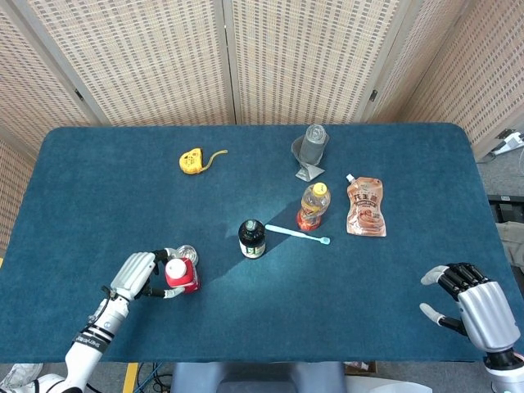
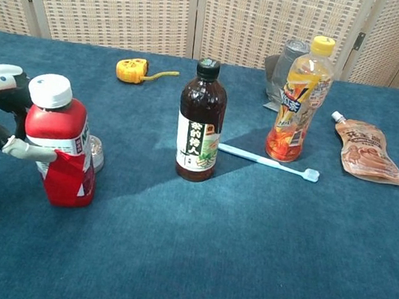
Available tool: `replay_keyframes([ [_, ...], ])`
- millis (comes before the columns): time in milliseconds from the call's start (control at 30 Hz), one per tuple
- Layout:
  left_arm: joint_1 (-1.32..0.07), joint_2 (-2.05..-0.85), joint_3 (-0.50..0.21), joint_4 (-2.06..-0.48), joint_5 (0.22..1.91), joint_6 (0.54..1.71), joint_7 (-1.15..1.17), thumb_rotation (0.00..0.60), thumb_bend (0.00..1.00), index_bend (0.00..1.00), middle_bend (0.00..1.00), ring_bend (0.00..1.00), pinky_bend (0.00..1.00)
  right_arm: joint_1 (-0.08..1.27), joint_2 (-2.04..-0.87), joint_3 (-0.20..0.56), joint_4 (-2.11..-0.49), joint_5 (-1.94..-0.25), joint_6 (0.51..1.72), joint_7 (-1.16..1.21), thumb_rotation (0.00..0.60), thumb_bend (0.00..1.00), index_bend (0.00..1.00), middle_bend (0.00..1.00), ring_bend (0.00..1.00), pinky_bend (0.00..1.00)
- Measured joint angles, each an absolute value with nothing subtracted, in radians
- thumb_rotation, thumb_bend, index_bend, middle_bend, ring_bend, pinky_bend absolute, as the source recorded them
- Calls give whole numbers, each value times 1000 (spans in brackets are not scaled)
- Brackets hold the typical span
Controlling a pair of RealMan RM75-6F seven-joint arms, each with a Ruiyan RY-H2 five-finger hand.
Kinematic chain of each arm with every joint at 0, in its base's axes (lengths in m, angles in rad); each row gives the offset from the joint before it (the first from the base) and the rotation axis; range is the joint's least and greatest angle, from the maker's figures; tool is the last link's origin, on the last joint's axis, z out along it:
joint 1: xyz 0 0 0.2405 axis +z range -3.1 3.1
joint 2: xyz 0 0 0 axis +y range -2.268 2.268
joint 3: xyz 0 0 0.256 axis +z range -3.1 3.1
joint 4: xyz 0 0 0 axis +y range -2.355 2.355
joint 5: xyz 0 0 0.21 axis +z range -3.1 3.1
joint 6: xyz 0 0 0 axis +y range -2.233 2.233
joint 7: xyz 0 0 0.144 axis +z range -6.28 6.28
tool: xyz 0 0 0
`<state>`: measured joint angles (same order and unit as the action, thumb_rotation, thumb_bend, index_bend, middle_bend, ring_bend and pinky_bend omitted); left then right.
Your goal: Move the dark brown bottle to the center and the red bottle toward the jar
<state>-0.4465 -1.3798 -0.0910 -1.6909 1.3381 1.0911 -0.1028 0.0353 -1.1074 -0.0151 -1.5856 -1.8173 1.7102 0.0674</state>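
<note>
Your left hand (image 1: 137, 276) grips the red bottle (image 2: 59, 151) upright at near left, touching the jar (image 1: 187, 254). The dark brown bottle (image 2: 201, 120) stands centrally. Your right hand (image 1: 475, 306) rests spread, empty, by the table's near-right edge (image 1: 393, 354).

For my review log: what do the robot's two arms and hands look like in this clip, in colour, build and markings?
Left hand: silver-white shell over the back, dark joints, pale grey fingertips; a black wrist band with small white lettering, too small to read, then a white forearm. Right hand: the same silver-grey shell, but its fingers are black with grey tips. No sleeves; a thin black cable loops off the left wrist.
</note>
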Motion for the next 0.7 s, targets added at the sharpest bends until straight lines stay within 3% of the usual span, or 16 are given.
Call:
replay_keyframes([
  [700, -447, -1390, -98, -1684, 1329, 1103, -106, 600, 146, 529, 507, 426, 529, 39, -1107, -11, -1583, -1811, 1703, 72, 600, 0, 495, 479, 393, 402],
])
